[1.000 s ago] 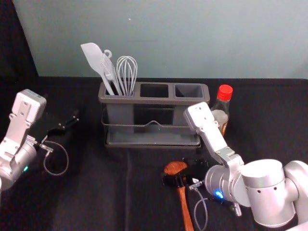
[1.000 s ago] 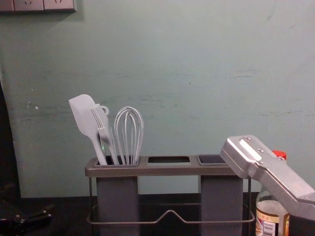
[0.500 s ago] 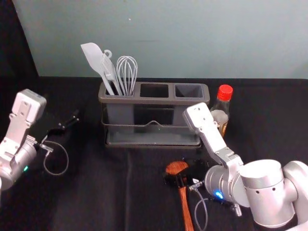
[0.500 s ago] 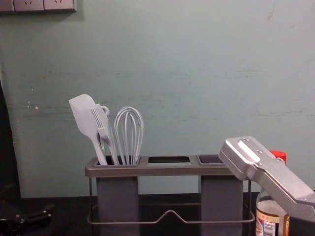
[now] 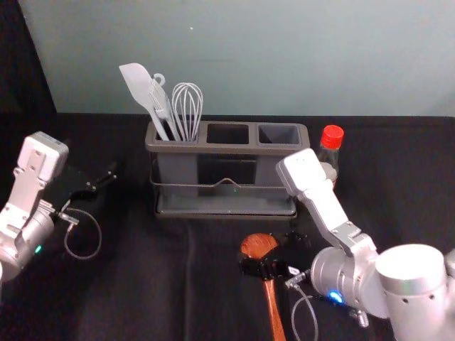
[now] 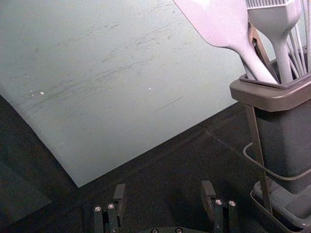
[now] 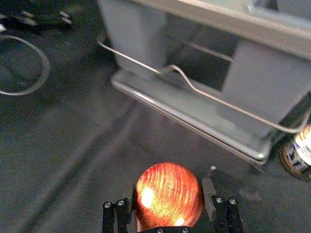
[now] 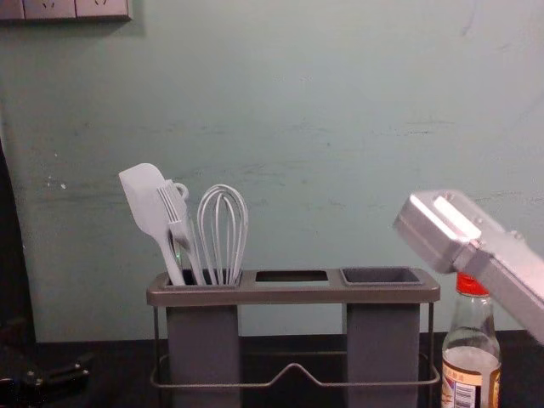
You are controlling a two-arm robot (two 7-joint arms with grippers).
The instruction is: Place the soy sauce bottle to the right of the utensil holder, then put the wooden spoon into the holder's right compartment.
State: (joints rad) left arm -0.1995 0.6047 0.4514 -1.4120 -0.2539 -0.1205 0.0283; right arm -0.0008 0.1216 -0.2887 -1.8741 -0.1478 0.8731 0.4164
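Seemingly a robotics lab: two robot arms flank the utensil holder, which stands on a black-draped tabletop before a scuffed, grey-green wall, with sockets high to its left.

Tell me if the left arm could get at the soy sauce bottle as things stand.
Probably not: the left tool is over on the left, the utensil holder stands between it and the soy sauce bottle, and the right arm crowds its near side.

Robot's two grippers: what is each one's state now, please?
Left gripper: open, nothing between its fingers.
Right gripper: at the rounded head of the reddish-brown wooden spoon; it is closed on it.
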